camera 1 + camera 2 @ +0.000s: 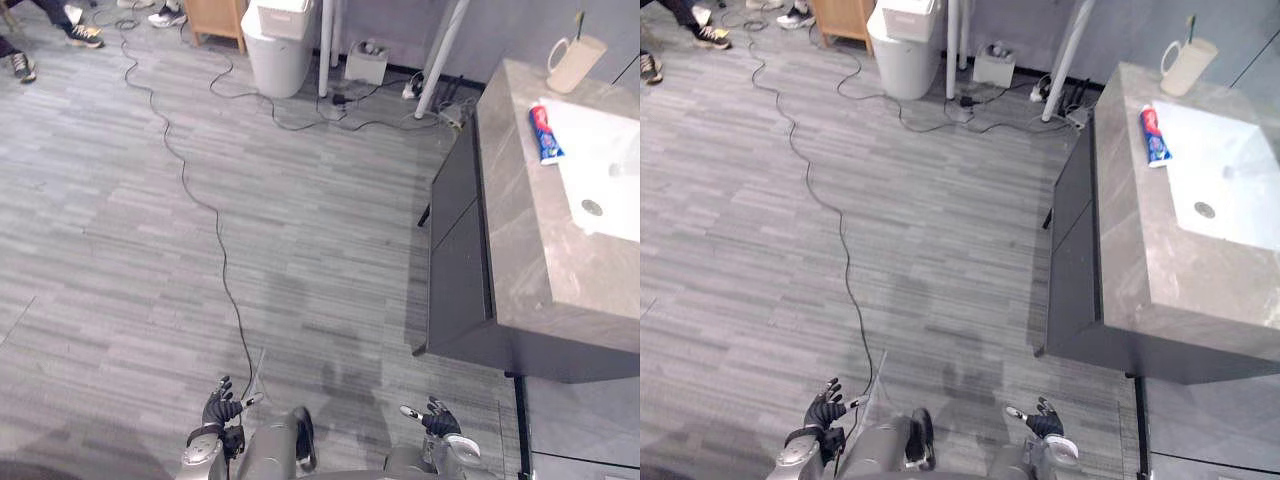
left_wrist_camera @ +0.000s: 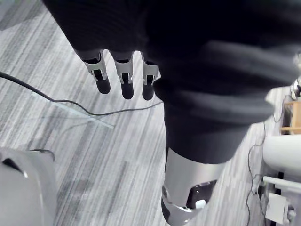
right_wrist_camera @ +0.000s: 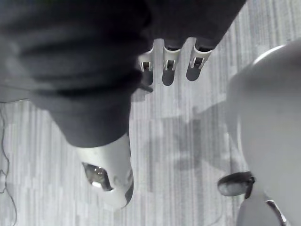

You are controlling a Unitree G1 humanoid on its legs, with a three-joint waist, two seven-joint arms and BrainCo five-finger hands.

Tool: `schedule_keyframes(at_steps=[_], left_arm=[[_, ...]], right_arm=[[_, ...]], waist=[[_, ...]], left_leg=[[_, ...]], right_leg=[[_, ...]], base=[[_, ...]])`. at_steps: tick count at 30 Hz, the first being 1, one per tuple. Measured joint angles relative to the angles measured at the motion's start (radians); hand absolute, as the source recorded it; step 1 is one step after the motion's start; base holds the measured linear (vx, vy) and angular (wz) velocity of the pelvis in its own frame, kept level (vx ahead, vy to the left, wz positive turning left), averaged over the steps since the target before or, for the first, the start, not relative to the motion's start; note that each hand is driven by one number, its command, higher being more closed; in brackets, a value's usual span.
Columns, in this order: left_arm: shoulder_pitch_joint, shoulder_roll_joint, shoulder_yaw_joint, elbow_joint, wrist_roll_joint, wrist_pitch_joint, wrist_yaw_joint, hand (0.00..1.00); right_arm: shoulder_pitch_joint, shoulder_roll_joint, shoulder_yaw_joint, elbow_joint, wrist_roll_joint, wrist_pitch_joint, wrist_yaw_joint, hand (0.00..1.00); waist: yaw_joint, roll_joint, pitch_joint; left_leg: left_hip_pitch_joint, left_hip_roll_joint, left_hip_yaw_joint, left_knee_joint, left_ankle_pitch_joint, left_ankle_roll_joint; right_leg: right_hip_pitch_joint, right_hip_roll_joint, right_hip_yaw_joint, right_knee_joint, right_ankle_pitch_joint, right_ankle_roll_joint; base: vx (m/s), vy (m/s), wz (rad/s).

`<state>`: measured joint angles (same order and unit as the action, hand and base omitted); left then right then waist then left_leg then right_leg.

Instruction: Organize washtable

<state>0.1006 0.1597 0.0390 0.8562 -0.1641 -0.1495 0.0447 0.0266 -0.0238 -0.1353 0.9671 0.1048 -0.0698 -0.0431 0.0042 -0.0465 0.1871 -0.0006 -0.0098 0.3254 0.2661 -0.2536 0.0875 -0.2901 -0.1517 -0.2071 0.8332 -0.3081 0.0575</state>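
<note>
Washtable (image 1: 520, 230) holds toothpaste (image 1: 545, 133) — well apart from left hand (image 1: 220, 408) and right hand (image 1: 438, 420), fingers (image 2: 127, 89) relaxed.

1. Soft, even indoor light covers the grey floor (image 1: 300, 230). It is bright enough throughout, and no shadow has a hard edge.
2. The desk (image 1: 520, 240) throws a soft dark band onto the floor along its cabinet front.
3. The white basin (image 1: 612, 165) is the brightest patch, close to washed out. The desk top beside it carries a pale sheen.
4. In the wrist views the covers of the left hand (image 2: 197, 70) and right hand (image 3: 84, 56) read almost black. The silver fingers (image 2: 123, 75) catch small pale highlights.
</note>
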Motion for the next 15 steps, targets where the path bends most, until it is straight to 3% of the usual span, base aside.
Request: schedule_keyframes(at_steps=[2,4,5,6,7,10,11,12,13,15], left_arm=[[-0.014,0.000,-0.001,0.000,0.000,0.000,-0.001,0.00],[-0.018,0.003,-0.006,-0.001,0.000,-0.001,-0.003,0.00],[-0.013,0.010,-0.009,-0.001,0.001,-0.001,-0.006,0.00],[-0.010,0.012,-0.010,-0.001,0.002,-0.001,-0.009,0.00],[-0.009,0.005,-0.016,0.001,0.003,0.001,-0.017,0.00],[-0.012,-0.003,-0.018,0.002,0.022,0.005,-0.025,0.00],[-0.010,-0.009,0.004,0.005,0.025,0.011,-0.024,0.00],[-0.003,-0.023,0.024,0.010,0.029,0.013,-0.024,0.00],[-0.002,-0.031,0.035,0.010,0.029,0.013,-0.024,0.00],[0.000,-0.055,0.043,0.007,0.029,0.012,-0.024,0.00]], right_arm=[[-0.009,-0.013,0.024,0.000,-0.001,0.000,0.001,0.00],[-0.009,-0.015,0.033,0.000,-0.001,0.000,0.002,0.00],[-0.004,-0.011,0.033,0.000,-0.004,0.000,0.003,0.00],[0.005,-0.011,0.033,-0.001,-0.006,0.000,0.004,0.00],[0.014,-0.018,0.023,-0.005,-0.007,0.000,0.003,0.00],[0.018,-0.026,-0.005,-0.019,-0.030,0.000,0.008,0.00],[0.018,-0.024,-0.005,-0.023,-0.036,-0.002,0.009,0.00],[0.020,-0.024,-0.002,-0.031,-0.035,-0.001,0.009,0.00],[0.024,-0.023,-0.002,-0.032,-0.035,0.001,0.009,0.00],[0.043,-0.023,-0.002,-0.048,-0.034,0.001,0.007,0.00]], waist=[[-0.016,0.004,0.008],[-0.028,-0.011,0.010],[-0.044,-0.047,0.011],[-0.047,-0.060,0.007],[-0.057,-0.059,0.004],[-0.057,0.001,-0.023],[-0.055,0.021,-0.022],[-0.053,0.032,-0.016],[-0.048,0.033,-0.016],[-0.043,0.031,-0.016]], left_leg=[[0.086,-0.001,0.006,-0.054,-0.005,-0.009],[0.153,-0.022,-0.008,-0.112,-0.017,-0.031],[0.210,-0.057,-0.028,-0.137,-0.036,-0.062],[0.235,-0.071,-0.039,-0.145,-0.045,-0.078],[0.266,-0.073,-0.065,-0.153,-0.059,-0.099],[0.246,0.021,-0.088,-0.038,-0.093,-0.159],[0.200,0.064,-0.080,0.115,-0.090,-0.187],[0.147,0.103,-0.076,0.308,-0.067,-0.237],[0.126,0.121,-0.072,0.402,-0.073,-0.229],[0.073,0.151,-0.046,0.566,-0.104,-0.178]], right_leg=[[-0.050,0.064,-0.093,-0.241,0.030,-0.017],[-0.069,0.105,-0.143,-0.480,0.156,-0.043],[-0.072,0.109,-0.153,-0.597,0.249,-0.075],[-0.073,0.107,-0.152,-0.610,0.276,-0.103],[-0.071,0.108,-0.140,-0.583,0.357,-0.186],[-0.055,0.168,-0.180,-0.551,0.351,-0.230],[-0.018,0.208,-0.169,-0.581,0.339,-0.244],[0.052,0.242,-0.127,-0.622,0.324,-0.241],[0.087,0.255,-0.103,-0.636,0.313,-0.240],[0.196,0.266,-0.040,-0.666,0.281,-0.231]], base=[[0.40,0.067,0.02],[0.49,0.058,0.24],[0.37,-0.012,0.35],[0.50,-0.059,0.50],[0.55,-0.100,0.38],[0.62,-0.120,0.08],[0.59,-0.076,-0.58],[0.58,-0.054,-0.74],[0.55,-0.003,-0.84],[0.49,0.040,-0.88]])
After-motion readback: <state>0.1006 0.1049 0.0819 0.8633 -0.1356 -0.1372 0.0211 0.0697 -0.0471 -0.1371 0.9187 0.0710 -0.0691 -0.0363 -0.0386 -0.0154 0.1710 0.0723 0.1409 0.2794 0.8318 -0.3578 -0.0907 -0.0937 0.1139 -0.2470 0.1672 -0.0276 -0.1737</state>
